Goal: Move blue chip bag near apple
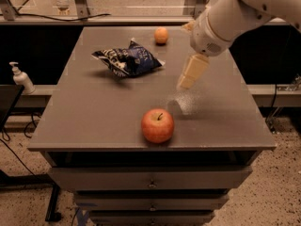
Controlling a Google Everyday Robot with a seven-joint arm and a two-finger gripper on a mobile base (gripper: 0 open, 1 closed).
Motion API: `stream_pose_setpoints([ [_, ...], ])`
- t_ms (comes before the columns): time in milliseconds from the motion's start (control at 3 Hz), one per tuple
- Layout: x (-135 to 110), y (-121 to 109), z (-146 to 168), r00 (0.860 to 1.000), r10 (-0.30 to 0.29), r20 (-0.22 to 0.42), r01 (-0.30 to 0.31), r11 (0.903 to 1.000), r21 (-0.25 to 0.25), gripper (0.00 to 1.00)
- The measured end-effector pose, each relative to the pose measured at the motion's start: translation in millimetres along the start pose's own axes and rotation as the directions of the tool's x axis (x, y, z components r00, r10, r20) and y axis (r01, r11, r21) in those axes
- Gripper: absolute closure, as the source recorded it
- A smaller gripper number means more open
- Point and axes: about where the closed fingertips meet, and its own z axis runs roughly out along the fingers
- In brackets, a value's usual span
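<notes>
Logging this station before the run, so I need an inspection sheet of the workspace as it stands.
Surface: grey table top over drawers.
Job's things: blue chip bag lies back left; apple stands front centre, apart from it.
Clutter: small orange fruit near the back edge.
Gripper: gripper hangs above the table, right of the bag, touching neither.
Cables: black cable by the floor, left.
Surroundings: pump bottle on the left ledge.
</notes>
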Motion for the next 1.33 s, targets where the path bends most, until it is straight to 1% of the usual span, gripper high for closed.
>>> stream_pose_setpoints([
  [333, -15, -42, 28, 0.997, -0.064, 0.046, 0.062, 0.9968, 0.050, 0.00],
  [667, -36, -72, 64, 0.990, -0.095, 0.104, 0.089, 0.9942, 0.060, 0.00],
  [1000, -58, -87, 103, 0.983, -0.090, 0.161, 0.083, 0.9954, 0.047, 0.00],
  [1333, -81, -88, 127, 0.976, -0.071, 0.205, 0.066, 0.9973, 0.031, 0.18],
])
